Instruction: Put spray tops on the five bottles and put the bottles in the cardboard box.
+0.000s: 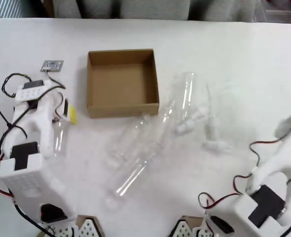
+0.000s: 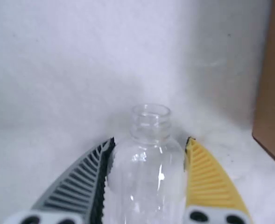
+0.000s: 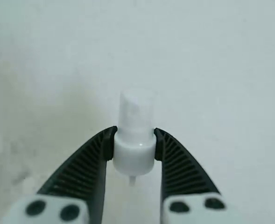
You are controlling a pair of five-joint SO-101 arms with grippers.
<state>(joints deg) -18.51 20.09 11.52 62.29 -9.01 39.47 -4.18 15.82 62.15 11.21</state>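
Bottle (image 2: 146, 163) clear, uncapped, clamped in L fingers (image 2: 208, 179); R fingers (image 3: 178, 168) grip white spray top (image 3: 135, 140).

Cardboard box (image 1: 121, 81): one, in the upper middle of the frame.
Bottles (image 1: 129, 177): five, all clear. Four lay in the middle of the frame and one bottle (image 1: 60, 137) was at the left.
Spray tops (image 1: 189, 124): four. Three seemed to lie loose right of centre, though that count was hard to tell, and one spray top (image 3: 135, 140) was in the right wrist view.
Arms: two, a left arm (image 1: 31, 133) and a right arm (image 1: 278, 173).
Grippers: two, a left gripper (image 2: 149, 140) and a right gripper (image 3: 134, 132).
Small grey plate (image 1: 52, 65): one, upper left.
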